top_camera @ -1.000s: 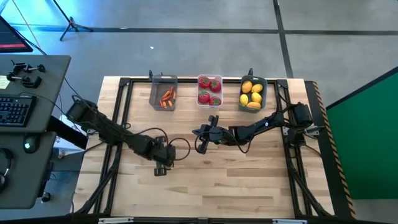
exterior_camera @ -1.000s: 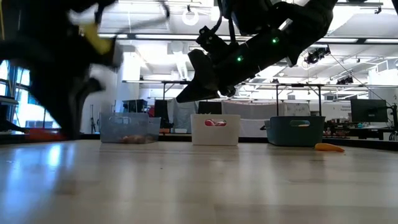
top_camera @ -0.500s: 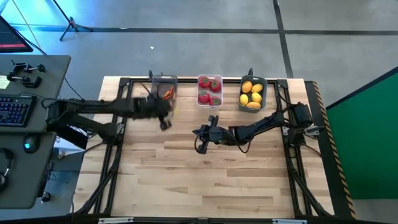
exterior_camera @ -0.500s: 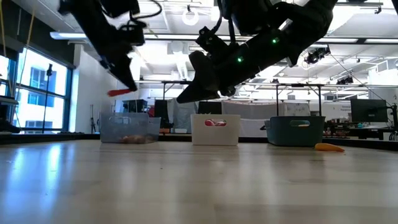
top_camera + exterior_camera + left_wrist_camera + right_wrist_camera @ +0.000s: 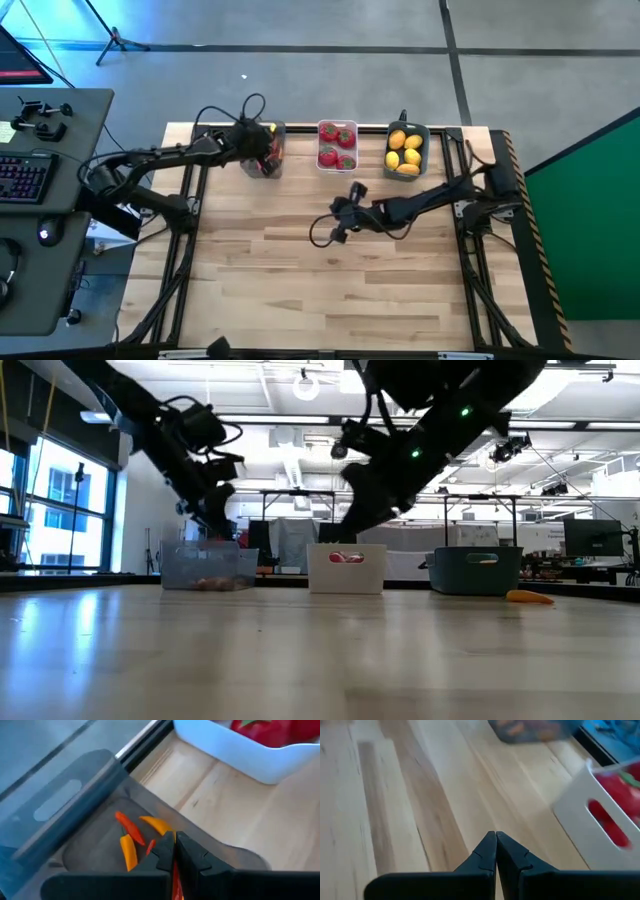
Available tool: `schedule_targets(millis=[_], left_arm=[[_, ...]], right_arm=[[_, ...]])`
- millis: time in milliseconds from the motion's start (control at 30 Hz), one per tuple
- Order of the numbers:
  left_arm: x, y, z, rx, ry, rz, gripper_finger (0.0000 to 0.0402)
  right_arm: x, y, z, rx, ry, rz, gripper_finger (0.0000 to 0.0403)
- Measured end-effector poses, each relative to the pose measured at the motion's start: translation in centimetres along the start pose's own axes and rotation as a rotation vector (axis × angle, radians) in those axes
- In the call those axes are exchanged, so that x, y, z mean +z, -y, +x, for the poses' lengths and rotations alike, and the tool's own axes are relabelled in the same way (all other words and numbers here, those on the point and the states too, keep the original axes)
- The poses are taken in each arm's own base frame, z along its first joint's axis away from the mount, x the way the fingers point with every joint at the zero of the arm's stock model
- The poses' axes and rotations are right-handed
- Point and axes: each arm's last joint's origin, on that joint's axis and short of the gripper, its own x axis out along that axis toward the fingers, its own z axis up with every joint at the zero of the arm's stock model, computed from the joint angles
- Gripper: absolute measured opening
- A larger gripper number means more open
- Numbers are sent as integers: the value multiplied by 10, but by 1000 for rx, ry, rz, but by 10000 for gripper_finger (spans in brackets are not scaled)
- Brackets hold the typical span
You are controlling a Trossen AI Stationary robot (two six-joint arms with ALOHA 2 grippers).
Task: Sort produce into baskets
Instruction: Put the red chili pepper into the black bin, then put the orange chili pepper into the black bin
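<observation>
Red pepper piece (image 5: 175, 882) clenched in left hand (image 5: 175, 851) above grey basket (image 5: 75, 805)

Bright overhead ceiling lights; window glare; motion-blurred right wrist view

Worktop (image 5: 330, 290): pale wooden planks with a black frame along the edges. Three bins stand in a row along the far edge, close together but apart: smoky grey bin (image 5: 262, 155) at the left, white bin (image 5: 337, 145) in the middle, dark teal-grey bin (image 5: 406, 150) at the right. In the low view, one orange piece (image 5: 528, 597) lies on the bare wood beside the teal-grey bin.
</observation>
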Motion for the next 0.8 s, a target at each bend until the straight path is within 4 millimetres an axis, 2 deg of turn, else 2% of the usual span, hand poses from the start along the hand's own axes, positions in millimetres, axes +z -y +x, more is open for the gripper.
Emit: schedule_targets(millis=[167, 300, 433, 667, 800], left_arm=[[-5, -6, 8, 1, 31, 10, 18], [-8, -4, 5, -90, 108, 9, 53], [-15, 0, -4, -144, 208, 9, 92], [-22, 11, -45, -250, 448, 10, 135], [-31, 20, -73, -322, 566, 30, 138]], right_arm=[[-6, 7, -16, -48, -71, -7, 0], [-34, 16, -24, -47, -69, 67, 0], [-60, 30, -45, -48, -58, 181, 0], [-84, 60, -86, -131, -84, 364, 4], [-101, 72, -95, -213, -193, 377, 38]])
